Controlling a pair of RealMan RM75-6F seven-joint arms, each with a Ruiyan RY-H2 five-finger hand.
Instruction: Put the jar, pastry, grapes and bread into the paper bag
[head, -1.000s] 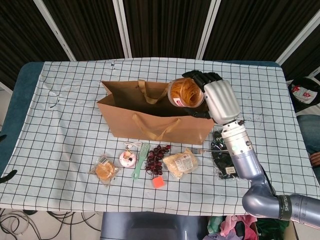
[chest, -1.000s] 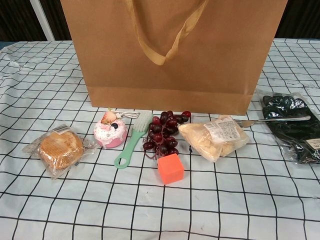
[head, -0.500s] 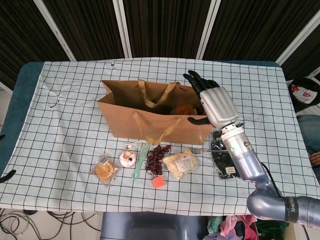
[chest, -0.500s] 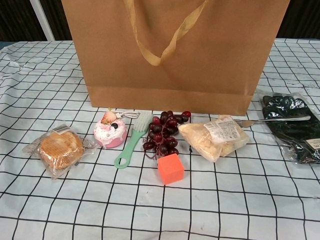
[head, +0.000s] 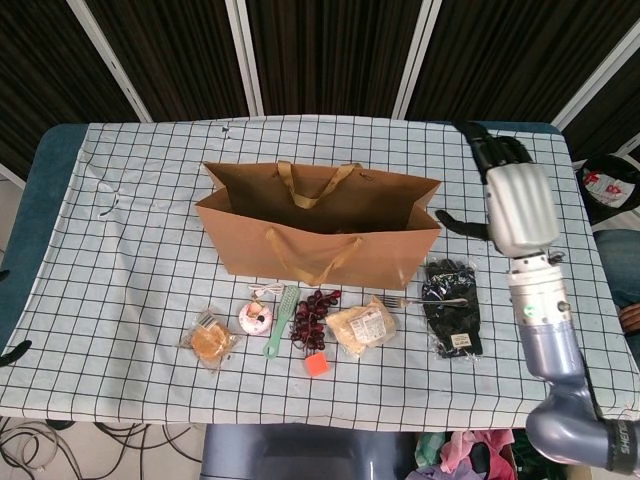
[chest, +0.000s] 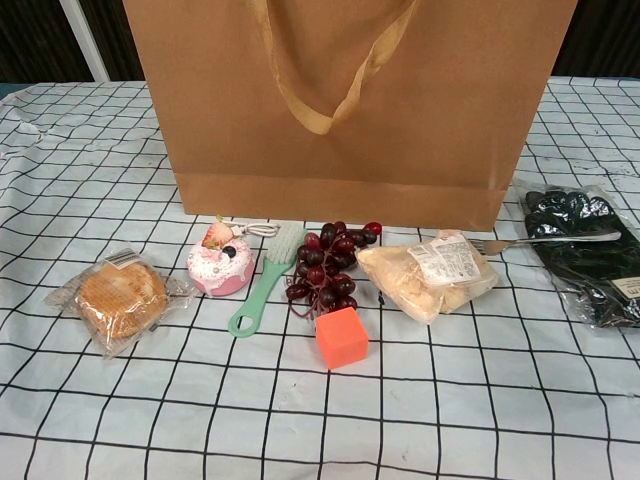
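Checked tablecloth (head: 140, 200) over a blue-edged table, dark panelled backdrop along the top of the frame.

Head view: paper bag (head: 320, 250), brown, upright, mouth open, at centre. Jar not visible from this angle. Right hand (head: 505, 195), at right of frame beside the bag's right end, empty, fingers spread, apart from the bag. Below the bag, in a row left to right: wrapped pastry (head: 210, 342), pink cupcake (head: 255, 318), green brush (head: 280, 320), grapes (head: 312, 315), orange cube (head: 317, 364), bagged bread (head: 362, 327), fork (head: 430, 300), dark packet (head: 452, 320). Left hand just seen at the left edge.

Chest view: bag wall (chest: 350, 100) fills the upper frame. In front: pastry (chest: 120, 298) at left, cupcake (chest: 220, 268), brush (chest: 262, 292), grapes (chest: 328, 268), cube (chest: 341, 337), bread (chest: 428, 275), fork (chest: 545, 240) lying across the packet (chest: 590, 250) at right. No hand visible here.
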